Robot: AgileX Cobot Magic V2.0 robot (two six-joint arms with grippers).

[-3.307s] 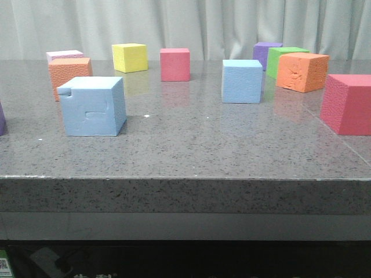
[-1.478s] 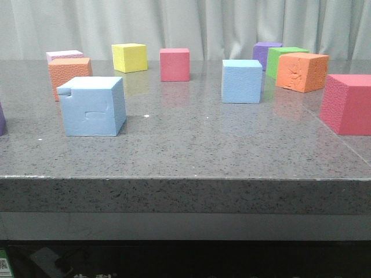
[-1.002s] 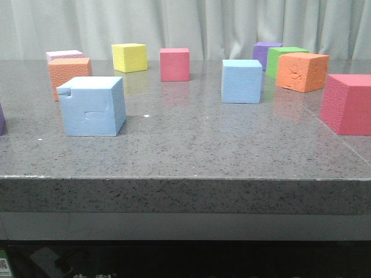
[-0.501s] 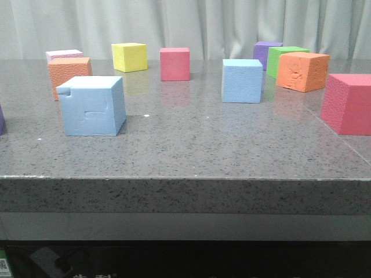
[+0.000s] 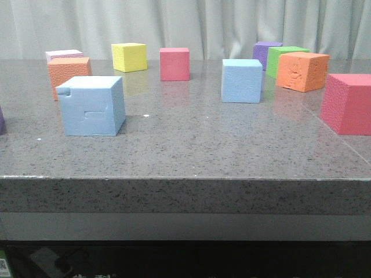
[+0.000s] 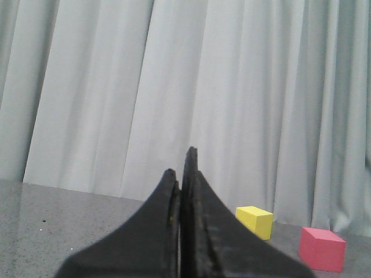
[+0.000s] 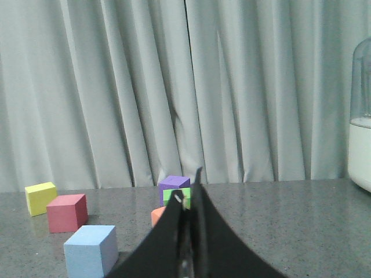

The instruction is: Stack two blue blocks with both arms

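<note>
Light blue foam, twice over on grey speckled stone table (image 5: 191, 150): notched blue block (image 5: 91, 106) near the front on the left side, rectangular dent on its near face; plain blue block (image 5: 242, 80) further back, right of centre, well apart from the first. Neither touched by anything.

Left gripper (image 6: 181, 179) pressed fully together, fingers meeting, nothing between them, aimed at the curtain (image 6: 174, 87) above the tabletop; yellow cube (image 6: 254, 222) and pink cube (image 6: 322, 249) visible past it. Right gripper (image 7: 192, 194) likewise closed tight and empty; plain blue block (image 7: 90, 250) seen beside it, resting on the table, apart from the fingers. Neither gripper visible from the front.

Around the notched block: orange cube (image 5: 69, 72) just behind, pale lilac cube (image 5: 64, 55) behind that. Behind and beside the plain block: purple cube (image 5: 267, 53), green cube (image 5: 284, 58), dented orange cube (image 5: 302, 71), large pink cube (image 5: 348, 103) at the right edge. Open stone between the two blue blocks.
</note>
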